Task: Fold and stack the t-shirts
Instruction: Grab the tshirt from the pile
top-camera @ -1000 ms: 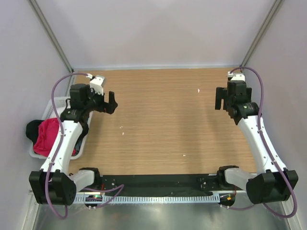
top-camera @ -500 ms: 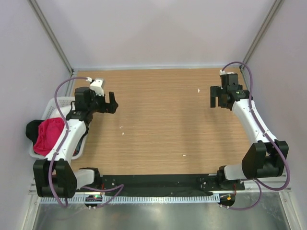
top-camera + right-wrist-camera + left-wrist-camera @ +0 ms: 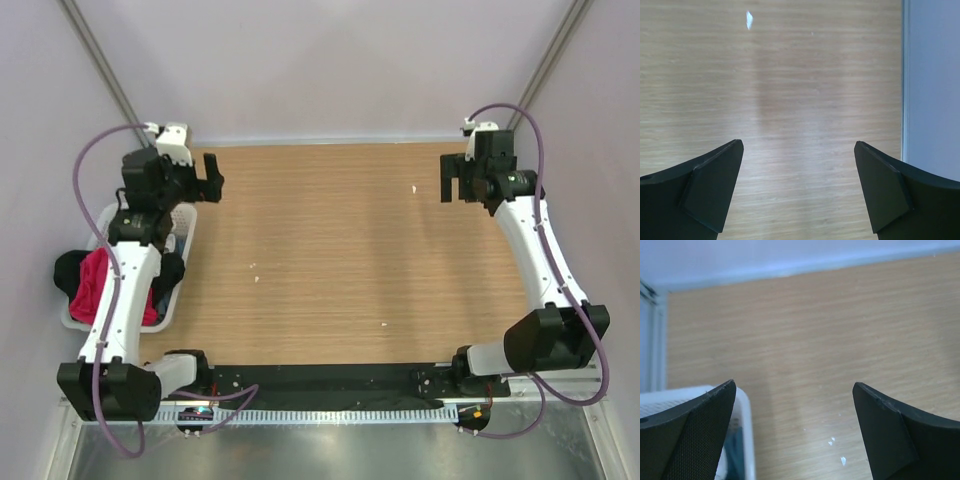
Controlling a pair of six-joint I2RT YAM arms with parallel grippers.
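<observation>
At 10 o'clock, my left jaws rise; right jaws park at 2 o'clock; both wide, empty; t-shirts (image 3: 95, 290) unpicked.

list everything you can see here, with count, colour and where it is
table: one, wood-brown, centre
basket: one, white lattice, at the table's left edge
pink-red t-shirt: one, bunched in the basket
black t-shirt: one seen, hanging over the basket's left rim
specks: a few, white, scattered on the table
cables: two, purple, one looped on each arm
left arm: white and black, over the basket, jaws open
right arm: white and black, far right corner, jaws open
</observation>
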